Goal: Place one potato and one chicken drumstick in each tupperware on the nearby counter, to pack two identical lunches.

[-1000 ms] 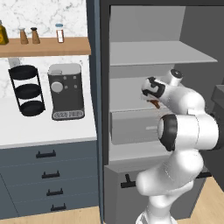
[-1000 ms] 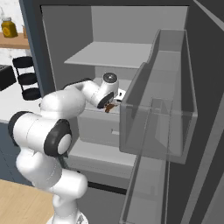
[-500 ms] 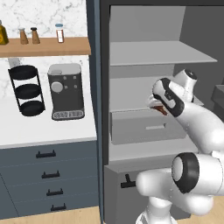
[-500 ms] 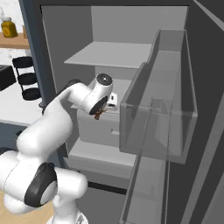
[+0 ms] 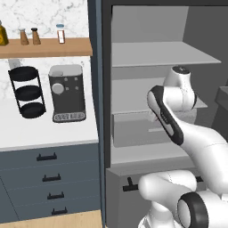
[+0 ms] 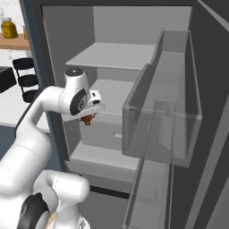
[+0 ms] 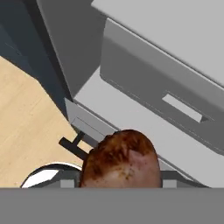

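One chicken drumstick (image 7: 120,159) sits right at the bottom middle of the hand view, reddish-brown and mottled, and it looks pinched in the gripper (image 6: 88,120), whose jaws stand fairly wide apart around it. In the right base view you can see a bit of that same brown piece poking out below the white hand, left of centre in the frame, in front of the open fridge (image 6: 134,58). The fridge takes up most of that view, with grey shelves (image 6: 116,56) stacked in the upper middle and a clear door bin (image 6: 165,120) jutting out on the right side. Just behind the gripper there's a grey drawer (image 6: 105,134) under the lower shelf, and in the hand view that same drawer runs across the upper right with its small handle showing. Lower left of the hand view is light wood floor (image 7: 26,131). Over in the left base view the arm bends up through the right half of the frame, and the hand itself is turned away so I can't make out the fingers there. The counter (image 5: 44,131) is on the left of that view, white top over dark blue-grey drawers with black handles. On it stand a black tiered rack (image 5: 27,91) and a coffee machine (image 5: 67,93) just beside it. Above them a wooden shelf (image 5: 49,46) holds a few small bottles and shakers.
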{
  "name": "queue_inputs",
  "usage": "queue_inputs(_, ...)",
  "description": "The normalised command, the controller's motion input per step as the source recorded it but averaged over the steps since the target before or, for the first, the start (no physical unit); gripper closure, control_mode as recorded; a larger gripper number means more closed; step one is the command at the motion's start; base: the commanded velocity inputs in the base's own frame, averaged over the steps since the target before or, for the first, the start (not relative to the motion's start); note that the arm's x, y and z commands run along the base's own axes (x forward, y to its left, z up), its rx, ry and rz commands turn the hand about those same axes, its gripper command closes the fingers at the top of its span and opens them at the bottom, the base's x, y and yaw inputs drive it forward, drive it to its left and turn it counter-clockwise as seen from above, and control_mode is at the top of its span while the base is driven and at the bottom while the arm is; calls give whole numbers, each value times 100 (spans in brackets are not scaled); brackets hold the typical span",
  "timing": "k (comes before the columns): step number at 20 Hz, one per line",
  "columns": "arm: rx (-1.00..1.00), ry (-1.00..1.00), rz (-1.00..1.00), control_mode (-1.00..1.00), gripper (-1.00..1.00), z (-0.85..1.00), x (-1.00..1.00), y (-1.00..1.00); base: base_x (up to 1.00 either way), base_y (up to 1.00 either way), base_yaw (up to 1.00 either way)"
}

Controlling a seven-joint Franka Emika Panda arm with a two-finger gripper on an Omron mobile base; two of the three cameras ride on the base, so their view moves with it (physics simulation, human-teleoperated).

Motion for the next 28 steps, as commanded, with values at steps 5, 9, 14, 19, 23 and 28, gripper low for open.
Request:
queue_inputs(5, 0, 14, 15, -100, 100, 58, -45, 0, 0, 0, 0)
queue_inputs(9, 3, 6, 7, -100, 100, 28, -47, 1, 0, 0, 0)
queue_inputs(14, 0, 1, 7, -100, 100, 14, -23, 0, 0, 0, 0)
queue_inputs(19, 0, 0, 1, 100, 100, 4, -16, 0, -12, 0, 0)
queue_inputs(23, 0, 0, 0, 100, 100, 0, 0, 0, -27, 17, 0)
queue_inputs(28, 0, 0, 0, 100, 100, 0, 0, 0, -2, 49, 1)
